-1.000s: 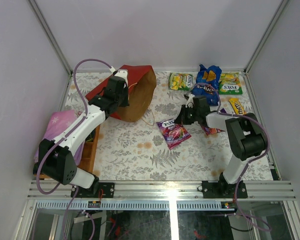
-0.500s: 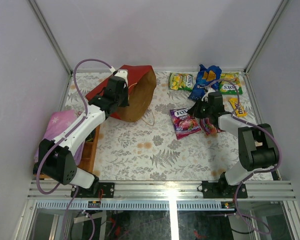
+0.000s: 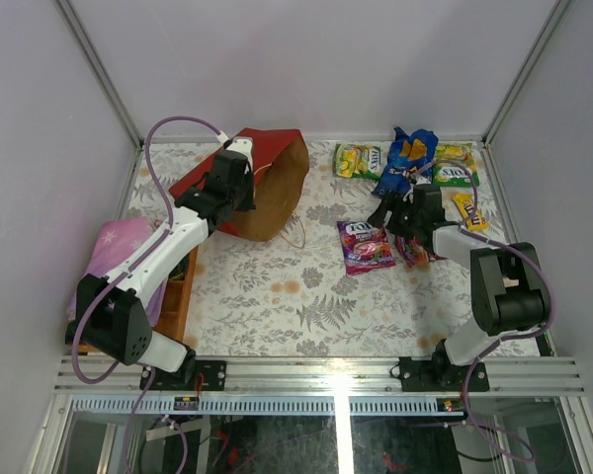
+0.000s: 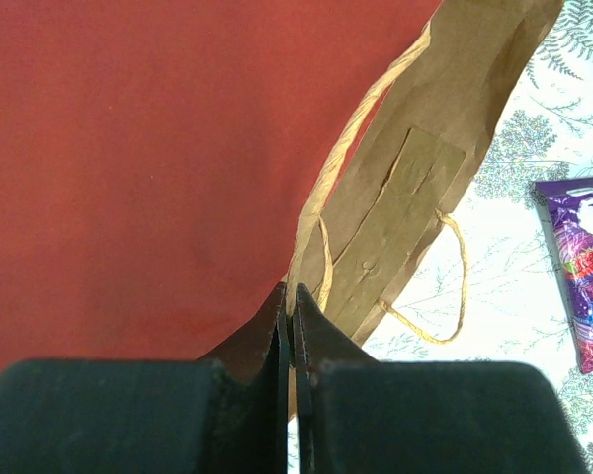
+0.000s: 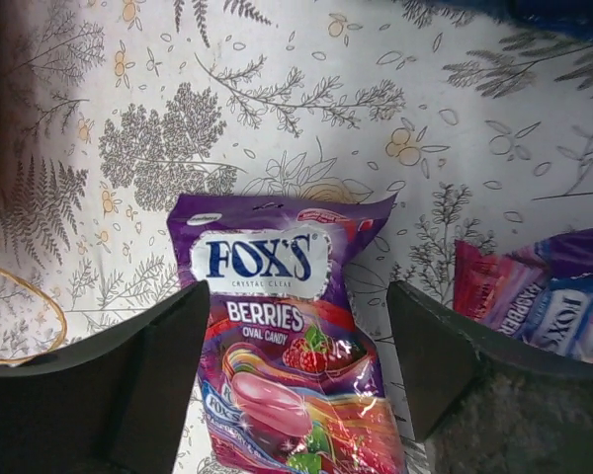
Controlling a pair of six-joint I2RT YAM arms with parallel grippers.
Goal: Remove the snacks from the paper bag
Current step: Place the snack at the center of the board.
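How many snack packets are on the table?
6: green-yellow pack, blue chip bag, second green-yellow pack along the far edge; yellow bar nearer; berries pack and purple pack by the right gripper. The paper bag may hide more.

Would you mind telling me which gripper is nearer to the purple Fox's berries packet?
Right. The right gripper hangs over the purple packet, fingers open on either side; the left gripper is off at the paper bag, shut on its handle.

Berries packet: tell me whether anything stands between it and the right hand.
Nothing visible does. The berries packet lies flat on the table, framed by the open right hand's two fingers. Another purple packet lies beyond one finger, not in between.
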